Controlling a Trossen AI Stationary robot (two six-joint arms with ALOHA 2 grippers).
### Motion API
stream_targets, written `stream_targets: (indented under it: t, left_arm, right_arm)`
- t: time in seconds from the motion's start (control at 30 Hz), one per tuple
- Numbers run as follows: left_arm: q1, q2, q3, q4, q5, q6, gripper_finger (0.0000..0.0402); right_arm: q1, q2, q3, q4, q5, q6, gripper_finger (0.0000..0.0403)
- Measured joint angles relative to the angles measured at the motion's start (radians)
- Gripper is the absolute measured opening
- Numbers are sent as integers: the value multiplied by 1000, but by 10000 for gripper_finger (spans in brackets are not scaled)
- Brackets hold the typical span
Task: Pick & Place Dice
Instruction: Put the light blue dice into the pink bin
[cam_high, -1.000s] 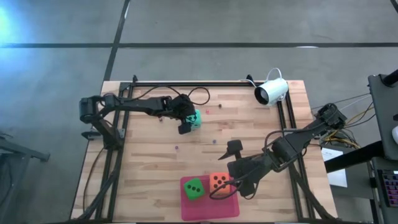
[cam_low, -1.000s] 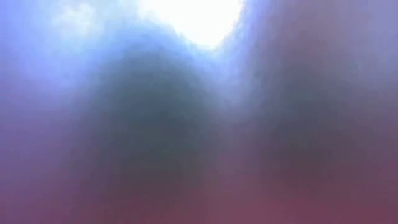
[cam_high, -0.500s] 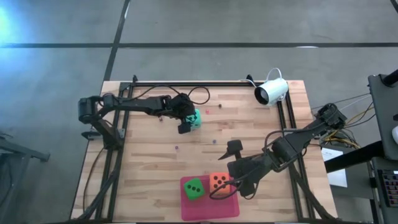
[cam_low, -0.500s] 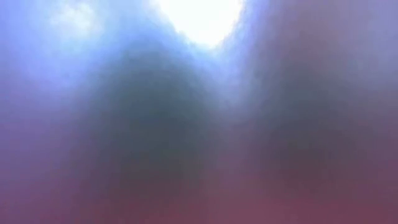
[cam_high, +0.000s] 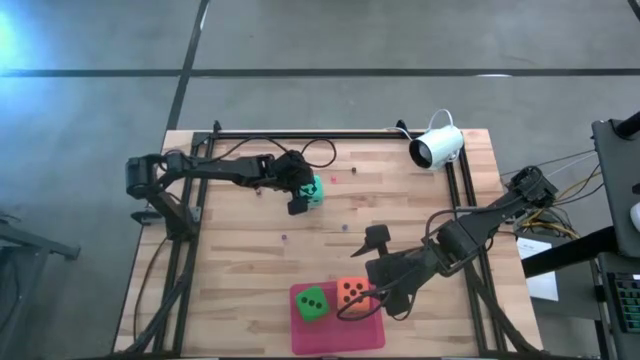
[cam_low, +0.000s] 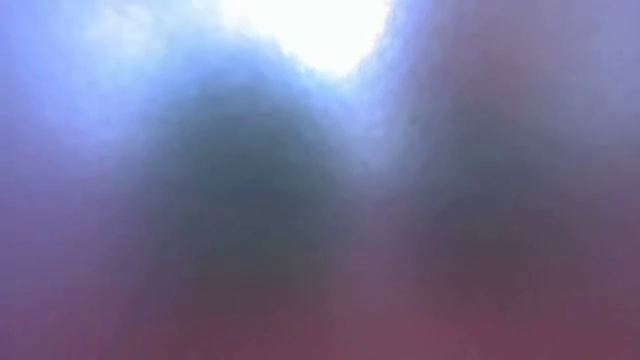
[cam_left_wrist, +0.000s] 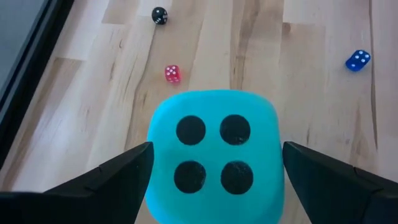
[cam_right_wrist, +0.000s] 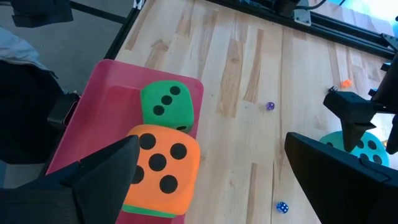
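Observation:
A teal die (cam_high: 313, 190) is above the wooden table at the far left, its four-pip face toward the left wrist camera (cam_left_wrist: 214, 155). My left gripper (cam_high: 303, 194) is around that die, with one finger on each side. An orange-red die (cam_right_wrist: 158, 168) and a bright green die (cam_right_wrist: 166, 106) sit on the flat pink mat (cam_high: 337, 335) at the near edge. A strip of green shows under the orange-red die. My right gripper (cam_high: 372, 272) hangs open above the mat's right side, over the orange-red die (cam_high: 351, 292), and holds nothing. My left gripper comes to the teal die slanting down from the table's left. Its fingertips (cam_left_wrist: 144, 157) stand right at the die's two opposite sides (cam_left_wrist: 154, 163). I cannot tell whether they touch it. The die is above the table.
Tiny dice lie scattered on the wood: black (cam_left_wrist: 159, 15), red (cam_left_wrist: 173, 73) and blue (cam_left_wrist: 357, 60). A white camera (cam_high: 437, 147) stands at the far right corner. A black rail (cam_high: 300, 134) runs along the far edge. The low view is blurred over.

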Motion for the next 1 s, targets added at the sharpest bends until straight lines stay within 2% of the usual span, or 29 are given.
stream_targets:
  t: [0.5,0.77,1.0]
  left_arm:
    - [-2,-2,-51,48,-2,2,354]
    - [-67,-3,-47,34,26,3,353]
    - [-134,-3,-40,22,3,3,350]
  right_arm:
    - [0,0,0,1,0,0,400]
    - [0,0,0,1,0,1,400]
    - [0,0,0,1,0,1,400]
